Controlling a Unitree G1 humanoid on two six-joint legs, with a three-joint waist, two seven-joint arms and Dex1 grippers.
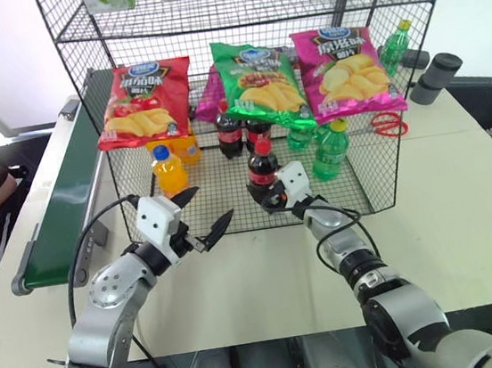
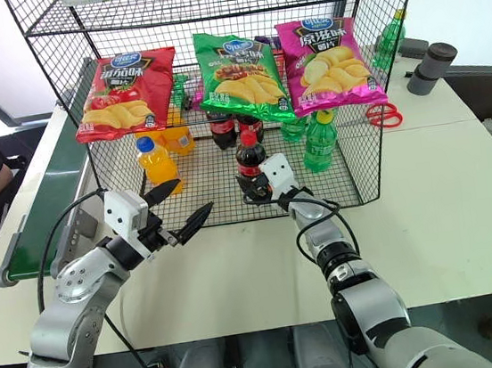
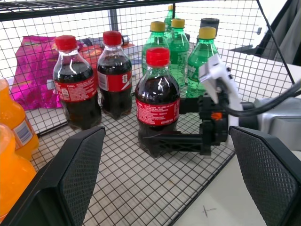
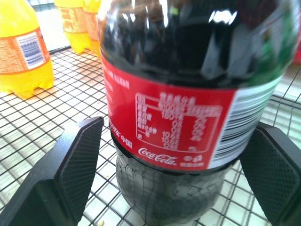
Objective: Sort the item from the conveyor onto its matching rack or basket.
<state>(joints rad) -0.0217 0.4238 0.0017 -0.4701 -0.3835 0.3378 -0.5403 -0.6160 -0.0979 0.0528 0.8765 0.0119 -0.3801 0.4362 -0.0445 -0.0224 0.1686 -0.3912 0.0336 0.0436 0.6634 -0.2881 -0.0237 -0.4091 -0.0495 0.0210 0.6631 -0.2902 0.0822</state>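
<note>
Rack (image 1: pixel 381 187) front is open at mesh-floor level under the hanging chip bags (image 1: pixel 256 84), with a clear lane between orange bottles (image 1: pixel 170 168) and green bottles (image 1: pixel 329 149), though two cola bottles (image 3: pixel 94 80) block the back and the front cola bottle (image 3: pixel 158 101) stands mid-lane between the right gripper (image 1: pixel 275 200) fingers.

Head pair: both eyes look forward and down from above the arms, over the tabletop (image 1: pixel 465 211) to the rack (image 1: pixel 380 176); they share nearly the whole scene (slightly offset sideways).
Left wrist: looks level into the rack's lower shelf, near the cola bottle (image 3: pixel 158 101), with the right gripper (image 3: pixel 160 141) around its base.
Right wrist: very close on the same bottle's label, mesh floor beneath.
</note>
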